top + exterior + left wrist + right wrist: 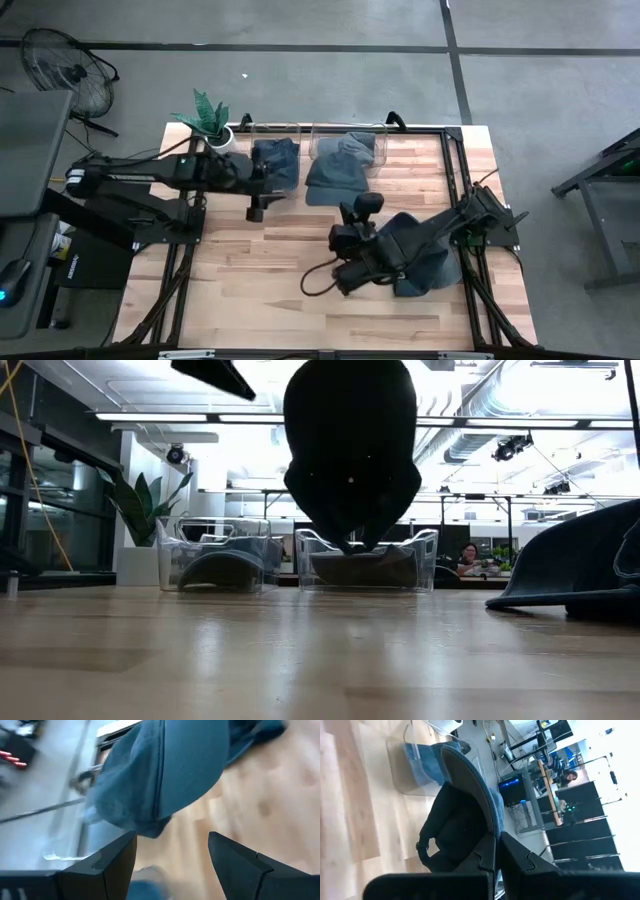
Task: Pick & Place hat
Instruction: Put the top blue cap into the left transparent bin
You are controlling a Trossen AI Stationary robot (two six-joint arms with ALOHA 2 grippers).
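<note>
My right gripper (496, 851) is shut on a grey-blue hat (335, 172), which in the low view is a dark mass (350, 450) hanging in front of the middle clear bin (425, 550). A second dark blue hat (425, 268) lies flat on the table under the right arm, at the right of the low view (590, 560). My left gripper (172, 860) is open near the left clear bin (275, 130). A blue hat (165, 770) is just ahead of its fingers, and they do not touch it. My right gripper pinches the hat's rim (489, 822) between its two shut fingers, with the dark inside of the crown (452, 835) turned toward the wrist camera. The fingers point toward the table's far edge. The hat is lifted clear of the table.
Two clear bins stand side by side at the table's far edge, each with dark fabric inside. A potted plant (205, 118) stands left of them. A dark cable (315, 280) loops on the wood near the right arm. Bare wood fills the near half of the table (260, 300).
</note>
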